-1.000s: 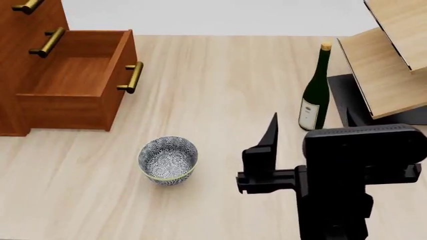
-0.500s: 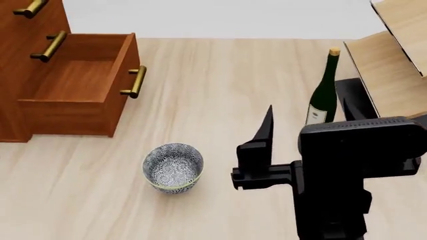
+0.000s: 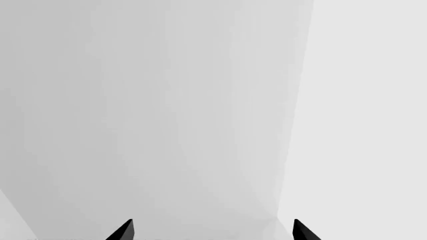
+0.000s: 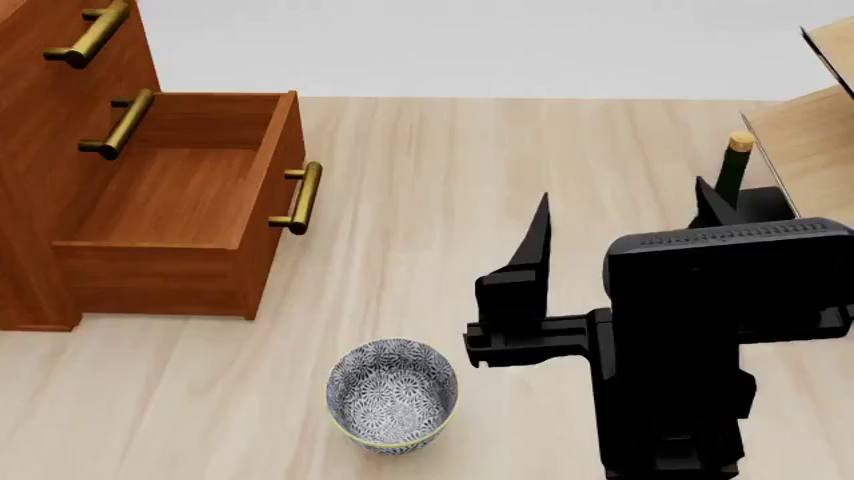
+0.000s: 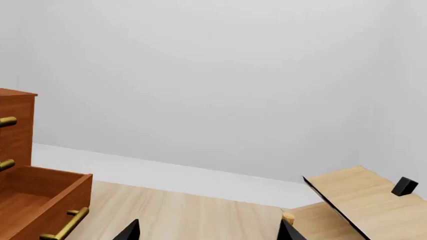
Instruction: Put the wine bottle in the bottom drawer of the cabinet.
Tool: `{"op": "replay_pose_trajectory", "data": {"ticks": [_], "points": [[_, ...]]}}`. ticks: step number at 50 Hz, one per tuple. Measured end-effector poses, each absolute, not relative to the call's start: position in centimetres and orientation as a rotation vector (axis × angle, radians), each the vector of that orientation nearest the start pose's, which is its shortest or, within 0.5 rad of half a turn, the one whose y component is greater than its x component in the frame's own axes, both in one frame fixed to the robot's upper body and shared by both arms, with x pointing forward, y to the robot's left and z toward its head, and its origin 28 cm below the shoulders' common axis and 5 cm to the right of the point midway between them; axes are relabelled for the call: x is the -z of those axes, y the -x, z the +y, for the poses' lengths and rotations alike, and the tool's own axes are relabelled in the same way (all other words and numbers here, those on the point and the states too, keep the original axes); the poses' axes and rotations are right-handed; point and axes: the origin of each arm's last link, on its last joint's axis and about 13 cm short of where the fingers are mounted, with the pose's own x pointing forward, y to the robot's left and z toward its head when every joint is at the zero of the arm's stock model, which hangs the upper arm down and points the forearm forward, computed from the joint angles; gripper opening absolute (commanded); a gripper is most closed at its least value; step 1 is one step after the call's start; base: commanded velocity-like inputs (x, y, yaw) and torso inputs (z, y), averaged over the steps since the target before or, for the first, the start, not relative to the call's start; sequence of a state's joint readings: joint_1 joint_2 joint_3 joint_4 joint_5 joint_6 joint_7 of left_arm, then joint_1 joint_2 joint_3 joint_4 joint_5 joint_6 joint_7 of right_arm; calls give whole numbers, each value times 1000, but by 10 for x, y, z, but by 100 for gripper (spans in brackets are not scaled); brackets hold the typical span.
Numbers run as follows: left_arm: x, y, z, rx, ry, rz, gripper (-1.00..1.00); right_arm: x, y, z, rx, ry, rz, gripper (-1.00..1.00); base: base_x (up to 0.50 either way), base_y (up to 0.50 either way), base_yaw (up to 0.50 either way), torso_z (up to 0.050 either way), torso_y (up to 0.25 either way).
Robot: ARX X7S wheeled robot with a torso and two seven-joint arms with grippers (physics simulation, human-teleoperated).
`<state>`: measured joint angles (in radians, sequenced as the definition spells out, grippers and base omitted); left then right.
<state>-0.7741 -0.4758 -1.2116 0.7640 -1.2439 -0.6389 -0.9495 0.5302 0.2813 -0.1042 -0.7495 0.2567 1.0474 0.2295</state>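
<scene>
Head view: a pale light-wood tabletop [image 4: 441, 200] with lengthwise grain runs back to an edge, with plain light grey beyond [image 4: 467, 45]. At the left stands the cabinet [image 4: 40, 90], reddish-brown wood with brass bar handles. The bottom drawer [image 4: 187, 215] is pulled out, its bare wooden interior exposed and its brass handle [image 4: 300, 197] on the outward-facing front. A blue-and-white patterned bowl [image 4: 394, 395] sits upright on the table in front of the drawer, apart from it.

The right arm's black body fills the lower right of the head view. The right gripper [image 4: 621, 215] points away from the camera; one pointed finger [image 4: 537, 245] stands clear on its left and the tip of the other [image 4: 707, 205] shows above the housing, so the fingers are spread apart with nothing between them. The wine bottle [image 4: 731, 170] stands upright beyond the gripper, only its tan cork and dark-green neck visible behind the arm, just beside the pale wooden rack [image 4: 814, 130] at the right edge.

Right wrist view: both fingertips, the drawer, the cork and the slanted rack boards appear against the white wall.

Left wrist view: the left gripper [image 3: 212, 232] shows two separated black fingertips against bare grey-white walls that meet in a corner.
</scene>
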Motion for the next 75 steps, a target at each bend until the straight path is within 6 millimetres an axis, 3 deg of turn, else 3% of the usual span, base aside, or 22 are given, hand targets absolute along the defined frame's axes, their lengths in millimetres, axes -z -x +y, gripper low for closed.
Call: {"op": "replay_pose_trajectory", "data": {"ticks": [40,75], "points": [[-316,-113,375,-821,950,-1157,100,-214,-240,-113,25,161,-218,100,226,166,0,0,0],[-316,-114,375,-810,944,-1153,100,-220,-243,-116,36,162,-227,100,359,3,0,0,1]]}}
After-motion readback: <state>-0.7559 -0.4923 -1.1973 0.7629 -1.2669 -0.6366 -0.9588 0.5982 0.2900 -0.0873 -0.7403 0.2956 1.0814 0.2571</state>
